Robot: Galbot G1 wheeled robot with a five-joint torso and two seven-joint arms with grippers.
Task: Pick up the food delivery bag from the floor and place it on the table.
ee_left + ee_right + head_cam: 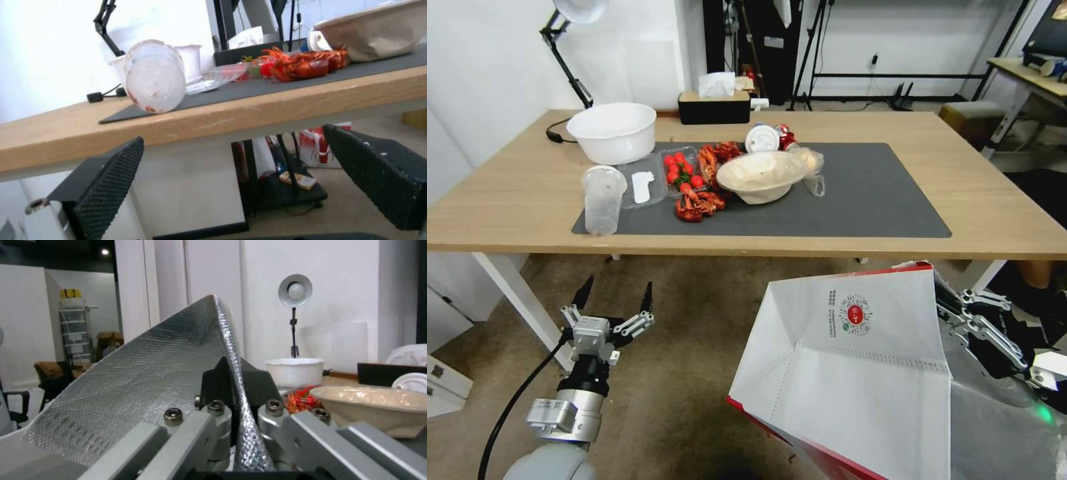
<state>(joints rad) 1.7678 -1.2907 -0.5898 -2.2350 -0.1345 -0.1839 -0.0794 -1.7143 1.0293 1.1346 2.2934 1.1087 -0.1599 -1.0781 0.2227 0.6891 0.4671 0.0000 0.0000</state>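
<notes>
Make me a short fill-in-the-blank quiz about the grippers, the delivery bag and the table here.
1. The right gripper is shut on the ____ edge of the food delivery bag.
2. The left gripper hangs ____ with nothing between its fingers.
3. The bag is held below the edge of the ____.

Missing words: foil; open; table

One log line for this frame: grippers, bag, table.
right gripper: shut on bag rim | bag: lifted, below table edge | left gripper: open, idle, below table
</notes>
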